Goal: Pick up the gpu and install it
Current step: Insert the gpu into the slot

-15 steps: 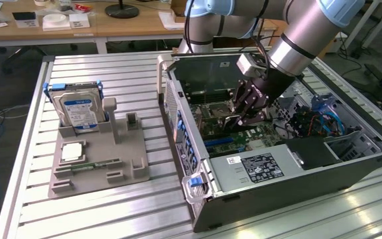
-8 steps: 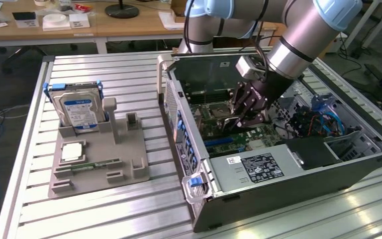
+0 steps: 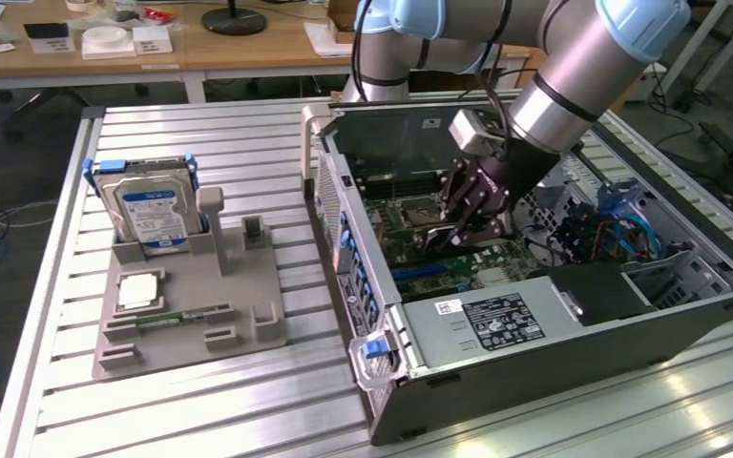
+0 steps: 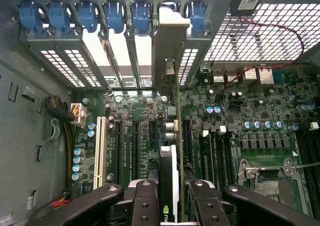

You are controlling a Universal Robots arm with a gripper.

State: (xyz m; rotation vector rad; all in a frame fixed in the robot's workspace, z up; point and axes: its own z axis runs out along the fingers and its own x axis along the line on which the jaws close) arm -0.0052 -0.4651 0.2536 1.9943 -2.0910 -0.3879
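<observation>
Matte black on both sides, clamping the gpu between the jaws and pressing bolted fingers against its flat faces. Showing it edge-on in the wrist view: thin, dark, with a pale strip along the rim and a green logo getting cut off at the picture's border. Hiding the gripped end of the card behind the fingers. Not revealing whether the connector edge is sitting in a slot or hanging just above one.

Standing the silver bracket, a long smooth sheet-metal tongue, in line with the rear slot openings under the blue plastic clips. Leaving unclear whether it is touching the frame there.

Hovering low over the green motherboard, between a long white slot and the square metal socket. Blocking most of the card in the exterior view with the wrist of the grey arm, deep inside the open dark steel case.

Lying apart on the ribbed aluminium surface, toward the exterior view's left: a grey moulded holder carrying an upright silver hard drive and a narrow green memory stick.
</observation>
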